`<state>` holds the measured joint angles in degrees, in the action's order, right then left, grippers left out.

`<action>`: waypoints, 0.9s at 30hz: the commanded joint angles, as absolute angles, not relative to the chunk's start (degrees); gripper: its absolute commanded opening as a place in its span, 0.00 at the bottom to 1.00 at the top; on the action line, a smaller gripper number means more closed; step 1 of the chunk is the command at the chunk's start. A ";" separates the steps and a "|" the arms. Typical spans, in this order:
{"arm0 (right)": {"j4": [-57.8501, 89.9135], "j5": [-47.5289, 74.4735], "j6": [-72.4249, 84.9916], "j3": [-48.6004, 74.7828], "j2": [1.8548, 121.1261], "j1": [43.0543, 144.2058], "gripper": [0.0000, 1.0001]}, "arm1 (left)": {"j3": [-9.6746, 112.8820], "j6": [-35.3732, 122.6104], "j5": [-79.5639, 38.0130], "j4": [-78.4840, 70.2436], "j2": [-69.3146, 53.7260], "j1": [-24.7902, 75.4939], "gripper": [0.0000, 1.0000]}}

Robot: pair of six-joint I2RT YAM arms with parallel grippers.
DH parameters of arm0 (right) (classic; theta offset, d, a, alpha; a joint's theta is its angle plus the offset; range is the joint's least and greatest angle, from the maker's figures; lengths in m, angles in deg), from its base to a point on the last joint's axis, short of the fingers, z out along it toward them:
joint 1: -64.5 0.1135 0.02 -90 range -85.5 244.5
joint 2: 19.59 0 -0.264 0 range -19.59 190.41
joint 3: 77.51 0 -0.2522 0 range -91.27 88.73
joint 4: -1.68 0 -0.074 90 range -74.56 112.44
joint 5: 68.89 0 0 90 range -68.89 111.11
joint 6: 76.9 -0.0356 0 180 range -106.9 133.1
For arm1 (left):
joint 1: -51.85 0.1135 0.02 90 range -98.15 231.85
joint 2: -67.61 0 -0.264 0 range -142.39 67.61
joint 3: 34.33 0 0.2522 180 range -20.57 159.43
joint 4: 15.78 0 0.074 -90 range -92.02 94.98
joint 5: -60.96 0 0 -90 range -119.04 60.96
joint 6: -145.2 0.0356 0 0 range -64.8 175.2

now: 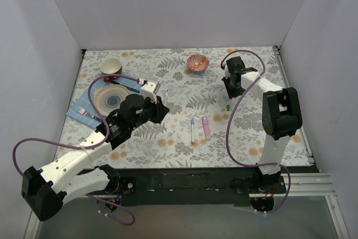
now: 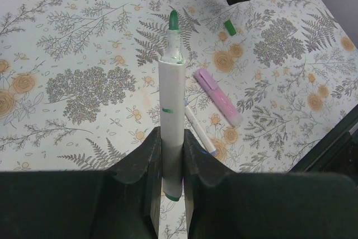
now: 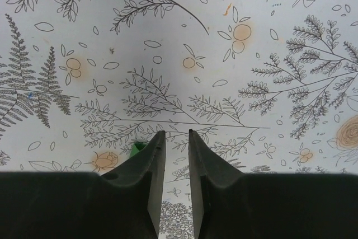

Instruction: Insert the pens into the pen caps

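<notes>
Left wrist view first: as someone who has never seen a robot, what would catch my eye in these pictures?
The left gripper clamps a white pen with a bare green tip, pointing away over the flowered tablecloth. Beyond it lie a pink marker and a slim white pen side by side, with the small green cap farther off. The right gripper hovers empty close to that cap.

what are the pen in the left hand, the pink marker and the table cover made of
pen in the left hand: likely smooth white plastic, with a soft sheen on the barrel; its green tip looks matte, perhaps felt.
pink marker: probably plastic too, even pastel colour, slightly glossy.
table cover: printed floral sheet, matte; cloth or vinyl, cannot tell.
</notes>
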<state>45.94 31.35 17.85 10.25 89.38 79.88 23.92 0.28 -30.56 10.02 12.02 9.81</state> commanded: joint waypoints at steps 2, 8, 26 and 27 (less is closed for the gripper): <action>45.15 27.89 13.63 10.76 90.62 79.36 0.27 | 23.64 0.35 -31.41 9.76 13.38 10.10 0.01; 42.42 23.66 10.64 14.19 89.48 79.44 0.27 | 23.56 0.44 -31.50 9.67 13.47 10.10 0.01; 41.10 17.07 9.76 20.52 83.86 80.76 0.27 | 23.73 0.18 -30.27 9.50 12.15 10.10 0.02; 41.10 16.81 9.85 20.70 83.68 80.68 0.27 | 23.73 0.18 -30.18 9.50 12.24 10.10 0.02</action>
